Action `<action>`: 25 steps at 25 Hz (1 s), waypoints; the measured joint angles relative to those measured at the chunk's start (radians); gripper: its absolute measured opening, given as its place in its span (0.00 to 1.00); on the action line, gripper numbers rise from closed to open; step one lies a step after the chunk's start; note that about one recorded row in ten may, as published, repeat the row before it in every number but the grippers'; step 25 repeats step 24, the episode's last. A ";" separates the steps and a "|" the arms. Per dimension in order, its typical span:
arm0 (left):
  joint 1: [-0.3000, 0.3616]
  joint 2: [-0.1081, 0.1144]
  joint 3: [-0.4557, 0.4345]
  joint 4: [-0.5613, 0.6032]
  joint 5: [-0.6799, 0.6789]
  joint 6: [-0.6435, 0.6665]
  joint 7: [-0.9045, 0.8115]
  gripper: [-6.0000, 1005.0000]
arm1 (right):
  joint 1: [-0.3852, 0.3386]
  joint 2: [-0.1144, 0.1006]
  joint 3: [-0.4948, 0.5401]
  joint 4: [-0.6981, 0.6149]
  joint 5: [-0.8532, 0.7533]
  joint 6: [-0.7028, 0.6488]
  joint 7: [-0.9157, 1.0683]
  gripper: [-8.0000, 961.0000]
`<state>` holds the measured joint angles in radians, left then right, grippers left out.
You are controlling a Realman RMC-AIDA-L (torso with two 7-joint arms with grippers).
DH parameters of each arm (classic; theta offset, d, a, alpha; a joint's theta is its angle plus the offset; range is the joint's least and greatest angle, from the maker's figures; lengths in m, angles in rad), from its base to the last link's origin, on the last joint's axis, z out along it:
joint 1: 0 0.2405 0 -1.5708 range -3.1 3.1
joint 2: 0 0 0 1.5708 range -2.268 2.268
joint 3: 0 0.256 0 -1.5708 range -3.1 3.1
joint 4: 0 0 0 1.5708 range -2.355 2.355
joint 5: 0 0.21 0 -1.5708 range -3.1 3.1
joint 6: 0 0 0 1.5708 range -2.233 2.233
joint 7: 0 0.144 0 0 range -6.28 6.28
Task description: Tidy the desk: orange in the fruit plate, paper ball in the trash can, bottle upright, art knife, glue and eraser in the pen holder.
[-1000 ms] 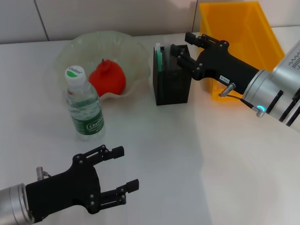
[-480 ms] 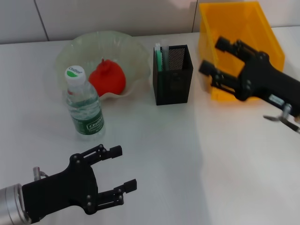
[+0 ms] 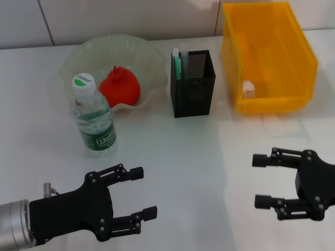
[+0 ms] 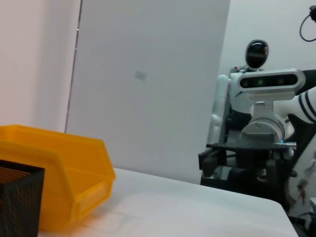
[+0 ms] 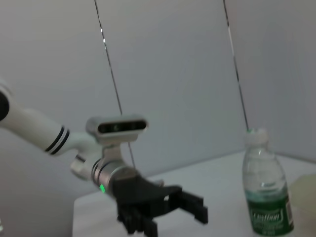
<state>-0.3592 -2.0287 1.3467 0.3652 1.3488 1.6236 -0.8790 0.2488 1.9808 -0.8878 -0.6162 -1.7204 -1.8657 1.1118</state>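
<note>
The orange [image 3: 120, 87] lies in the clear fruit plate [image 3: 84, 55]. The water bottle [image 3: 93, 117] stands upright in front of the plate; it also shows in the right wrist view [image 5: 267, 183]. The black mesh pen holder [image 3: 192, 83] holds tall items, one green. A paper ball [image 3: 248, 89] lies in the yellow bin [image 3: 267, 52]. My left gripper [image 3: 140, 192] is open and empty at the near left; it also shows in the right wrist view [image 5: 190, 210]. My right gripper [image 3: 259, 181] is open and empty at the near right.
The yellow bin [image 4: 59, 173] and a corner of the pen holder [image 4: 15, 197] show in the left wrist view. Bare white table [image 3: 199, 167] lies between the two grippers.
My right gripper has drawn back from above the pen holder and bin to the near right of the table. My left gripper has hardly moved.
</note>
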 joint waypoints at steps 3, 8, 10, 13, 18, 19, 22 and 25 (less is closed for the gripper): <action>-0.016 0.002 -0.003 0.000 0.024 0.000 -0.025 0.80 | -0.005 0.004 0.023 -0.006 -0.055 -0.002 -0.006 0.82; -0.025 0.002 -0.006 0.000 0.041 0.000 -0.037 0.80 | -0.008 0.017 0.032 -0.009 -0.060 0.007 -0.014 0.82; -0.033 0.004 -0.003 0.000 0.050 0.000 -0.052 0.80 | -0.006 0.026 0.038 -0.009 -0.060 0.014 -0.019 0.82; -0.033 0.006 -0.005 0.000 0.050 0.000 -0.054 0.80 | -0.001 0.036 0.040 -0.009 -0.063 0.030 -0.023 0.82; -0.033 0.008 -0.007 0.001 0.050 0.001 -0.055 0.80 | 0.015 0.044 0.034 -0.010 -0.066 0.045 -0.024 0.82; -0.034 0.008 -0.007 0.001 0.050 0.003 -0.055 0.80 | 0.018 0.044 0.033 -0.010 -0.067 0.048 -0.024 0.82; -0.035 0.008 -0.008 0.001 0.050 0.013 -0.055 0.80 | 0.023 0.047 0.035 -0.008 -0.068 0.054 -0.023 0.82; -0.035 0.008 -0.008 0.001 0.050 0.013 -0.055 0.80 | 0.025 0.050 0.036 -0.008 -0.068 0.059 -0.022 0.82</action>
